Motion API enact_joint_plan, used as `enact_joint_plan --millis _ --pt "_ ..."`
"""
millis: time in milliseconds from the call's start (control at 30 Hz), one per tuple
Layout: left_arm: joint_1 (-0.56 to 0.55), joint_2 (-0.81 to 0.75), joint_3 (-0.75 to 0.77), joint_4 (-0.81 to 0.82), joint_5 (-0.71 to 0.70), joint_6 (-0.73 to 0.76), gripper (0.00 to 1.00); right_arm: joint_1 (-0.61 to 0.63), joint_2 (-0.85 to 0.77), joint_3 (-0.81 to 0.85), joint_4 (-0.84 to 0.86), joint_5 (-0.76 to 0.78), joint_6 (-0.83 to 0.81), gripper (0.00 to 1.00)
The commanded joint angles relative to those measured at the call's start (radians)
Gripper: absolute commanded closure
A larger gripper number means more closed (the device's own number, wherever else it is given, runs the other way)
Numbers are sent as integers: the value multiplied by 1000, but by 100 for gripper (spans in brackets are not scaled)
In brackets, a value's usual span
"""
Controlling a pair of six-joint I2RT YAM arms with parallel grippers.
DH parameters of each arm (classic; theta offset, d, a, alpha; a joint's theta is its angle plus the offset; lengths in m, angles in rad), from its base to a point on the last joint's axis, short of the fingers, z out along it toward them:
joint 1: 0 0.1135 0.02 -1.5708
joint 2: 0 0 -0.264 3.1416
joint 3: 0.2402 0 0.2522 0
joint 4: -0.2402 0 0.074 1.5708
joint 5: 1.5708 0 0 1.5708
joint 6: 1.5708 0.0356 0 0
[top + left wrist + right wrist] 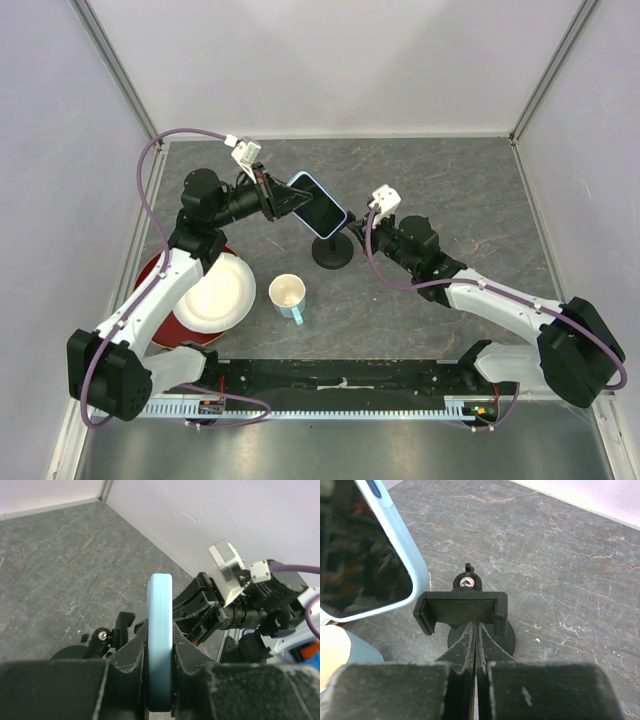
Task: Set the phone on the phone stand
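Light-blue-cased, black-screened phone (318, 205), black phone stand (333, 250), grey marbled table (450, 190).

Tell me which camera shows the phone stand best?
The right wrist view: the phone stand sits centred, clamp facing the camera. From above it is small, partly under the phone; the left wrist view glimpses only bits.

Left gripper (284, 203) is clamping tight while right gripper (356, 229) is pressing its fingers (465, 647) fully together, both pointing inward.

3 pale walls (330, 60) and 2 metal corner posts (118, 68) enclose a dark gray stone-patterned tabletop (450, 170).
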Motion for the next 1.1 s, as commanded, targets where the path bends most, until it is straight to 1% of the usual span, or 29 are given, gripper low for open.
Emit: enact_joint_plan --millis 0,33,67,133,167,233,300,367,467,533,600,633,700,767,800,833,867,900,933,1000,1067 --pt "-72 -59 111 -57 73 212 98 -14 -47 -45 100 -60 -34 100" --pt "-91 -63 119 -91 59 313 98 -23 -45 -56 116 -80 -28 100" --pt "-139 -68 124 -128 39 363 98 -26 -41 -67 140 -104 -19 100" --pt "-184 -71 116 -185 28 471 98 -31 -12 -62 153 -150 -12 100" --pt "-226 -71 113 -200 24 502 98 -34 -1 -58 162 -170 -12 100" --pt "-262 -71 112 -243 14 581 98 -43 36 -36 159 -224 -12 100" --pt "-291 -79 106 -245 13 621 98 -51 69 -15 137 -272 -25 100" --pt "-302 -97 93 -225 13 633 98 -63 83 13 108 -309 -34 100" --pt "-302 -119 82 -185 -15 621 98 -89 103 19 110 -332 -40 100" --pt "-302 -132 90 -154 -15 577 98 -105 103 19 104 -341 -45 100" --pt "-302 -154 107 -114 -47 544 98 -109 81 14 84 -324 -40 100" --pt "-302 -160 119 -117 -73 518 98 -114 68 10 79 -321 -35 95" --pt "-302 -183 147 -143 -180 517 98 -117 24 -4 73 -303 -26 85" --pt "-302 -200 139 -136 -286 517 98 -126 -7 -31 85 -270 -19 70" --pt "-302 -215 139 -131 -315 523 98 -129 -34 -41 88 -247 -22 65" --pt "-302 -218 139 -129 -376 523 98 -132 -45 -53 91 -223 -22 53" --pt "-302 -218 144 -126 -410 521 98 -132 -58 -61 108 -201 -23 49" --pt "-302 -224 142 -107 -450 506 98 -132 -71 -68 120 -151 -19 47" --pt "-300 -228 138 -87 -534 494 98 -132 -74 -82 136 -120 -16 45" --pt "-302 -231 116 -22 -579 475 98 -134 -70 -90 176 -83 -12 44" --pt "-302 -229 115 -4 -595 471 98 -134 -56 -88 193 -89 -20 48"
